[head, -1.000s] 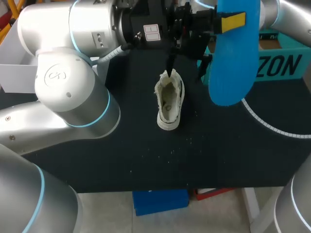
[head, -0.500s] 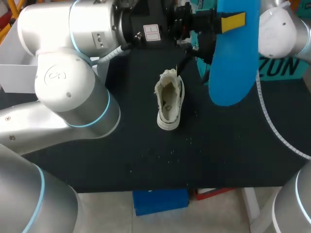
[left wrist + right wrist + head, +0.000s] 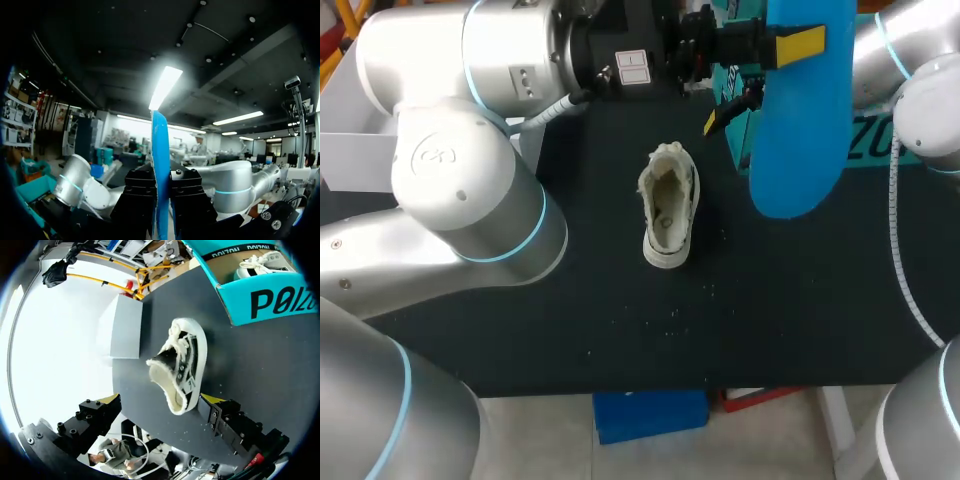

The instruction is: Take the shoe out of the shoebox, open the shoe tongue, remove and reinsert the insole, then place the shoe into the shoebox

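White and black shoe [image 3: 668,215] stands on its sole in the middle of the dark worktop [image 3: 570,300], its mouth gaping upward. High beside it hangs the blue insole [image 3: 798,130], on edge, with the left end effector [image 3: 161,187] clamped flat on both its faces. The right end effector [image 3: 160,401] hovers over the shoe with its yellow-tipped fingers spread wide, touching nothing. At the worktop's far right corner sits the teal shoebox [image 3: 237,310], open, with another white shoe [image 3: 257,265] lying inside.
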